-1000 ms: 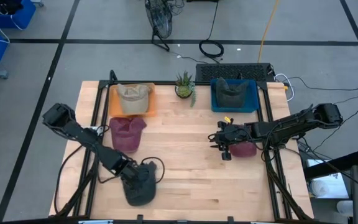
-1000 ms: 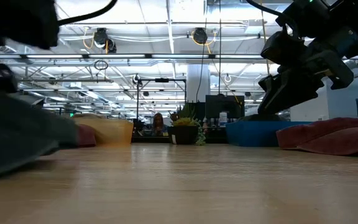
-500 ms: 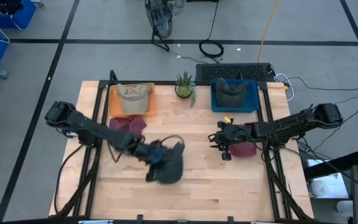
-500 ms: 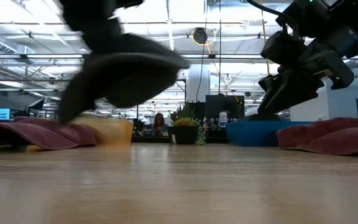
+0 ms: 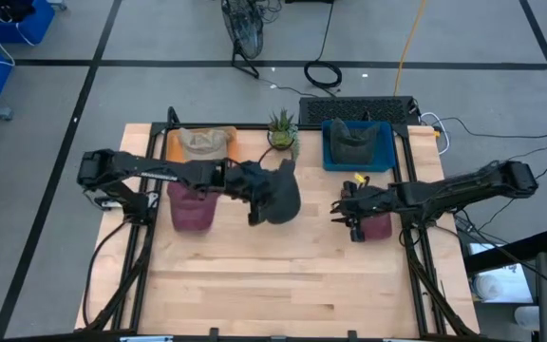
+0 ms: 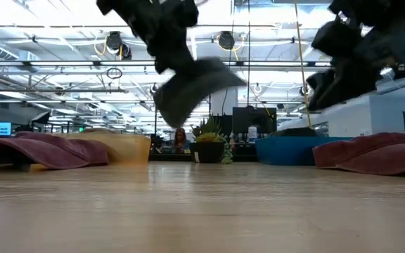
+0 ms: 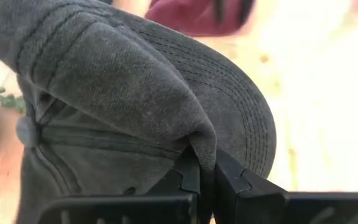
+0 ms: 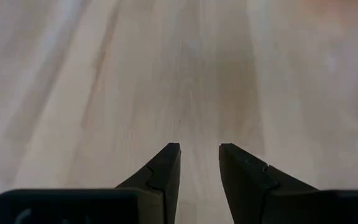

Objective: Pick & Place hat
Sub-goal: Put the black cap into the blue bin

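Observation:
A dark grey cap (image 5: 275, 195) hangs in the air over the table's middle, held by my left gripper (image 5: 245, 182), which is shut on it. In the low view the grey cap (image 6: 192, 84) is well above the wood. My right gripper (image 5: 348, 214) is open and hovers just left of a maroon hat (image 5: 376, 228) that lies flat on the table's right side. Its wrist view shows only bare wood between the fingers (image 8: 166, 165). A second maroon hat (image 5: 193, 207) lies flat on the left side. My left gripper pinches a fold of the cap's crown cloth (image 7: 194, 140) between its two fingers, next to the brim (image 7: 247, 121). The fingers come slanting down from the table's left. The cap is lifted clear and droops beyond and below the fingertips, brim toward the table's right.
An orange tray (image 5: 224, 163) at the far left holds a tan cap (image 5: 203, 142). A blue bin (image 5: 385, 152) at the far right holds a dark cap (image 5: 354, 142). A small potted plant (image 5: 281, 131) stands between them. The near half of the table shows bare wood (image 5: 292, 285).
My left gripper, shut on the grey cap throughout, has swung it from the table's near left up and toward the far edge and the right, to above the middle. The cap has risen clear of the wood. My right gripper has shifted slightly right.

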Robot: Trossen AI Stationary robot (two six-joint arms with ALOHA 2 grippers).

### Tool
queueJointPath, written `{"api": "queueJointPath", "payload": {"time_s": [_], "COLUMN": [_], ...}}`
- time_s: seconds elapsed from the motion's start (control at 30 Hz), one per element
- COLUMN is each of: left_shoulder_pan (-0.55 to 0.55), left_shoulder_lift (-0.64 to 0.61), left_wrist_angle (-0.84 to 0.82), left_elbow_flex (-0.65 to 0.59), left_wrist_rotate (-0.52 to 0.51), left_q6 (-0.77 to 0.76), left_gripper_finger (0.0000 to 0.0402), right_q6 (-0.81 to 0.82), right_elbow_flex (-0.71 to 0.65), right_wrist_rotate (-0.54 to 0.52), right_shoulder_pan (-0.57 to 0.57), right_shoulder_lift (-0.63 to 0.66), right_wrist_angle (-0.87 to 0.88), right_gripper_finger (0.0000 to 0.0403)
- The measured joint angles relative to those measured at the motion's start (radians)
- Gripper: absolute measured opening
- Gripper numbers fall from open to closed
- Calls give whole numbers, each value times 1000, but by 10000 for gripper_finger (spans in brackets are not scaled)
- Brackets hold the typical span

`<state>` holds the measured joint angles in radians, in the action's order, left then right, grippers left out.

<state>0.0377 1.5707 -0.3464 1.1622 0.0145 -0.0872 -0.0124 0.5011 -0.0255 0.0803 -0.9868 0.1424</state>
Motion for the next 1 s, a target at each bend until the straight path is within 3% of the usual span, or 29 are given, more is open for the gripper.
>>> {"api": "queueJointPath", "payload": {"time_s": [0.2, 0.37, 0.47, 0.6, 1.0], "left_shoulder_pan": [18, 21, 27, 42, 32], "left_shoulder_lift": [115, 247, 298, 310, 298], "left_wrist_angle": [145, 316, 370, 357, 426], "left_elbow_flex": [0, -1, 2, 11, 10], "left_wrist_rotate": [4, 36, 40, 81, 63], "left_q6": [8, 53, 57, 34, -62], "left_gripper_finger": [25, 32, 16, 10, 164], "right_q6": [0, 4, 33, 55, 54], "right_elbow_flex": [0, 0, 0, 0, 0], "right_wrist_rotate": [-28, -176, -235, -237, -236], "right_shoulder_pan": [0, 0, 0, 0, 0], "right_shoulder_lift": [188, 319, 363, 374, 325], "right_wrist_angle": [11, 68, 119, 156, 162], "right_gripper_finger": [98, 98, 98, 98, 98]}}
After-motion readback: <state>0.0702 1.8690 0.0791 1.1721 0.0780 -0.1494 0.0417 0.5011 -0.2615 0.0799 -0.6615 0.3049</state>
